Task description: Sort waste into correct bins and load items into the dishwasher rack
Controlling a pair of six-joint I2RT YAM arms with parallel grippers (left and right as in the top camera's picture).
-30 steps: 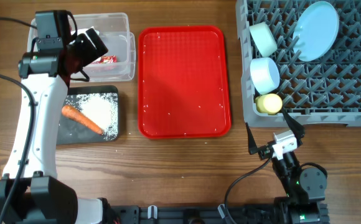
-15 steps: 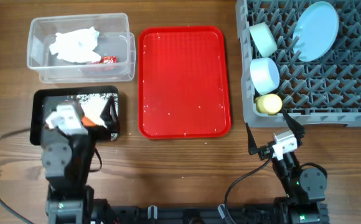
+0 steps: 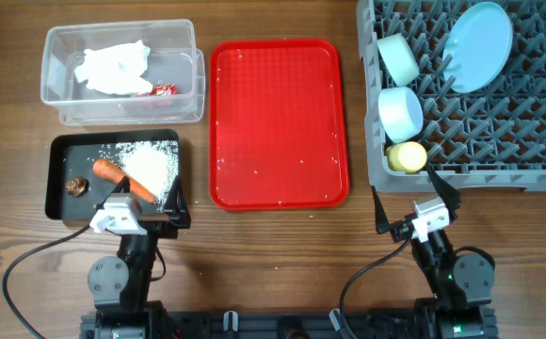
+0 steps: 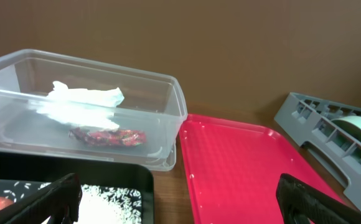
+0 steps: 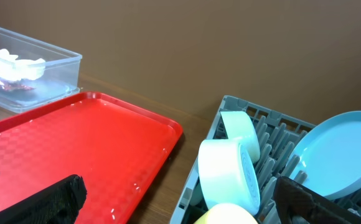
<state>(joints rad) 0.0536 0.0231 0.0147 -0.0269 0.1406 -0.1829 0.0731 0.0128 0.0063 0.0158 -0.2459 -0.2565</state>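
The clear tub [image 3: 184,99] holds the white tissue [image 3: 113,66] and red-brown wrapper [image 3: 163,90]; both also show in the left wrist view [image 4: 84,102] [image 4: 109,136]. The black tray [image 3: 58,209] holds the carrot [image 3: 122,179], rice [image 3: 151,165] and a brown lump [image 3: 73,185]. The grey rack [image 3: 499,141] holds the blue plate [image 3: 478,33], mint bowl [image 3: 397,58], whitish bowl [image 3: 400,111] and yellow cup [image 3: 407,156]. My left gripper [image 3: 139,215] is open and empty at the tray's near edge. My right gripper [image 3: 416,207] is open and empty just before the rack.
A flat red serving tray [image 3: 278,122] with a few stray rice grains lies between the bins and the rack. Cables run along the table's front edge beside both arm bases.
The left arm has drawn back from the clear tub to its low pose at the table's front. The tissue now lies uncovered in the tub. The right arm has not moved.
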